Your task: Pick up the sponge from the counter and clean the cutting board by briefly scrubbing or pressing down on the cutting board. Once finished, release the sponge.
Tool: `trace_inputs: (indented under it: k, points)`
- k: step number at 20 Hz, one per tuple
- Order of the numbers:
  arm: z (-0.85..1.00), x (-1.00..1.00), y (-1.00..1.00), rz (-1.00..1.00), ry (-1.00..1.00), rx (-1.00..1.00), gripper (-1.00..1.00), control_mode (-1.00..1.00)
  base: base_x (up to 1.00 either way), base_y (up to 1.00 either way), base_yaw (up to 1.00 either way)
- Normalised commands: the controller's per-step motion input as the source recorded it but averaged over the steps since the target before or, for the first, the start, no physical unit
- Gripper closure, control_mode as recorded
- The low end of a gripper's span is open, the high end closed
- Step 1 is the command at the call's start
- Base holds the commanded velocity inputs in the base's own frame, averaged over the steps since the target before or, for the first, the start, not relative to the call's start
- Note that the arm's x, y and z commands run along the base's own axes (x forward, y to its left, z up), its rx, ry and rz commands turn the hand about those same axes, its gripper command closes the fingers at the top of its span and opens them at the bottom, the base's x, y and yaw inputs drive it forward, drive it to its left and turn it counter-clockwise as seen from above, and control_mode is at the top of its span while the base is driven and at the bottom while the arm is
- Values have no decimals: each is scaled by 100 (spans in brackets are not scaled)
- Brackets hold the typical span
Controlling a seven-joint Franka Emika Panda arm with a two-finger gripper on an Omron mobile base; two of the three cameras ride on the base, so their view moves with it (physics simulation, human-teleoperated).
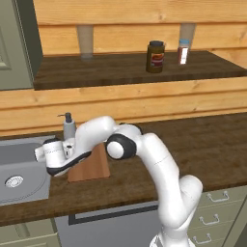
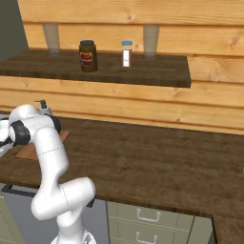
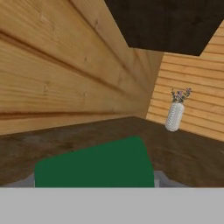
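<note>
Holding the sponge (image 3: 94, 164) close between its fingers, the pincer (image 1: 43, 153) sits sideways over the board (image 1: 89, 166) on the tabletop (image 1: 193, 144), probably so the sponge can reach the board.

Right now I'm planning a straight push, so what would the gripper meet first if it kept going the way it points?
The sponge already sits right in front of the gripper. Beyond it, likely the counter, then the plank wall; depth is unclear.
</note>
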Motion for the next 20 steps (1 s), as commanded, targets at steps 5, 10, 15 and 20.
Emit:
trace_inputs:
  k: [5, 10, 15, 20]
  points:
    - [-63, -30, -100, 0, -13, 0, 100, -100, 0, 0, 0]
    - [-75, -30, -98, 0, -17, 0, 100, -100, 0, 0, 0]
    - [-91, -45, -100, 3, -34, 0, 100, -100, 0, 0, 0]
    - [-80, -68, -100, 6, -51, 0, 100, -100, 0, 0, 0]
